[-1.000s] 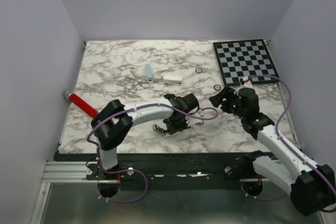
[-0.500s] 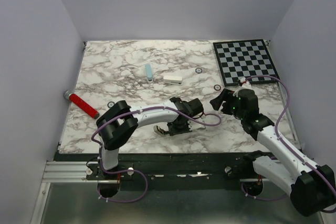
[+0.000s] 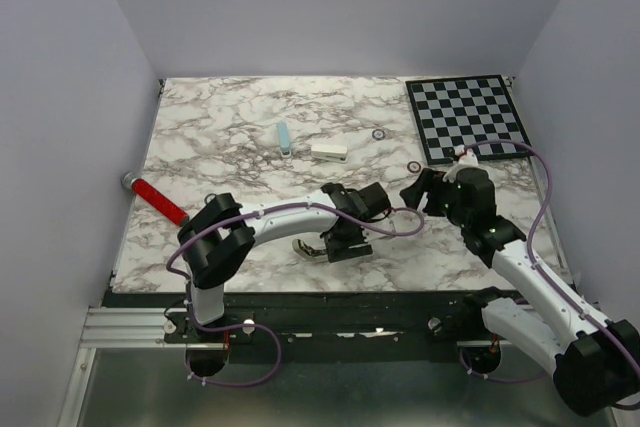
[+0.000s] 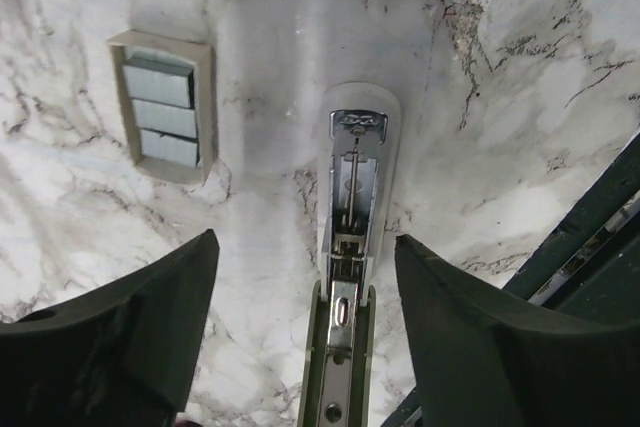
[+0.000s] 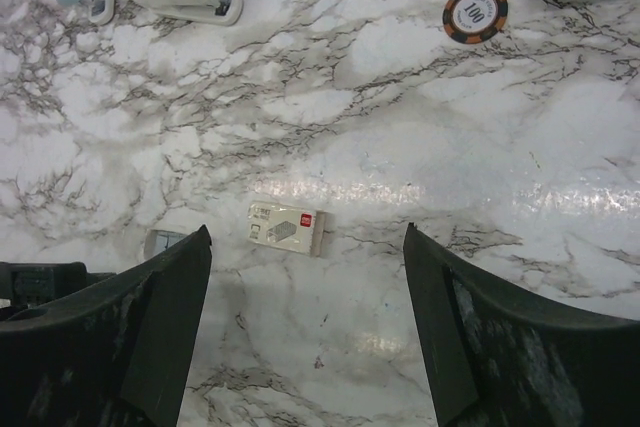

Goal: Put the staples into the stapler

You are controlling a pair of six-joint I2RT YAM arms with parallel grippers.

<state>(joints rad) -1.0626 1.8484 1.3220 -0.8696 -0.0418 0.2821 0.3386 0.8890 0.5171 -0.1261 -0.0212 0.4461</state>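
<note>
The stapler (image 4: 357, 162) lies opened flat on the marble, its metal magazine channel facing up. My left gripper (image 4: 305, 239) is open, with a finger on each side of the stapler and neither touching it. In the top view the stapler (image 3: 306, 246) pokes out to the left of that gripper (image 3: 345, 242), near the front edge. The staples (image 4: 160, 107) are grey strips in a small beige tray behind the stapler. In the right wrist view the staples (image 5: 163, 241) peek from behind a finger. My right gripper (image 5: 306, 231) hangs open and empty above the table.
A small white printed box (image 5: 286, 227) lies under the right gripper. A white stapler (image 3: 329, 150), a light blue one (image 3: 283, 137), a poker chip (image 5: 475, 13) and a checkerboard (image 3: 467, 117) are farther back. A red cylinder (image 3: 155, 201) lies at the left edge.
The left wrist has shifted slightly over the stapler. The right arm has barely moved.
</note>
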